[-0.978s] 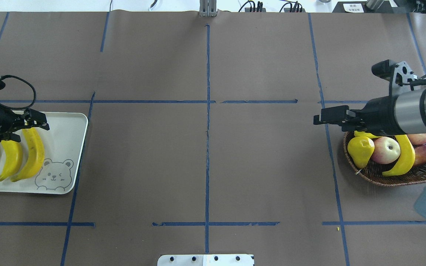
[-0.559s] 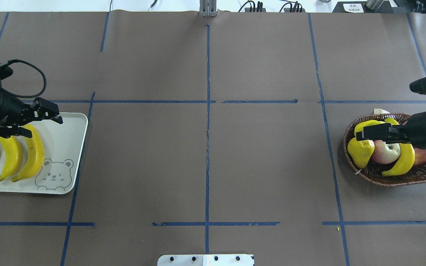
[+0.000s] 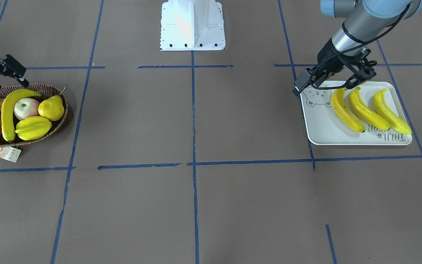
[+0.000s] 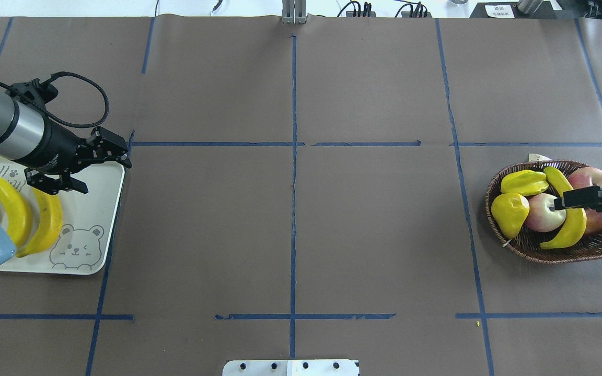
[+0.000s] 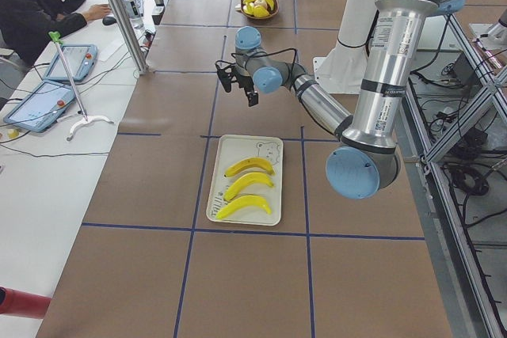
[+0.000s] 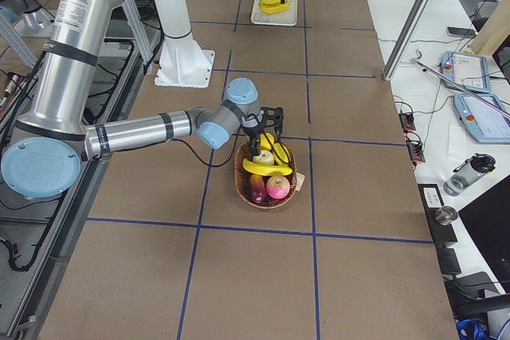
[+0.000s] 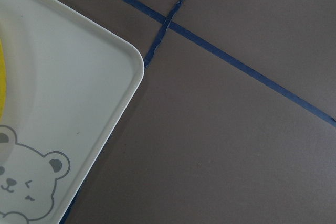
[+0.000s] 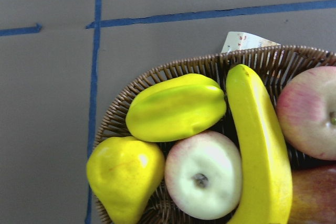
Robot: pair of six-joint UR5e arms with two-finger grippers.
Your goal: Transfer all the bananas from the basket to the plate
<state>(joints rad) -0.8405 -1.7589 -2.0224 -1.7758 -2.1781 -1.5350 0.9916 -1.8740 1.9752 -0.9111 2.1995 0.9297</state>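
Left gripper point(image 4: 103, 174) farther toward blue-taped brown tabletop point(image 4: 374, 235)

Three bananas point(image 5: 248, 185) lie side by side on the plate point(image 5: 219, 195). Beyond the plate's far edge the left fingers point(image 5: 250, 97) hang over the table point(image 5: 158, 156). Far past the plate stands the basket point(image 5: 260, 13). A person point(image 5: 36, 5) sits far off to the plate's left.

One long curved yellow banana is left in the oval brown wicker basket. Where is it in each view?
Front-facing: far left, the banana lies in the basket.
Overhead: far right, partly covered by the right gripper.
Exterior left: top centre, too small to single out.
Exterior right: centre, across the basket.
Left wrist: not in it.
Right wrist: right of centre, running top to bottom.
Landmark: white paper tag on the basket's rim, beside one banana end.
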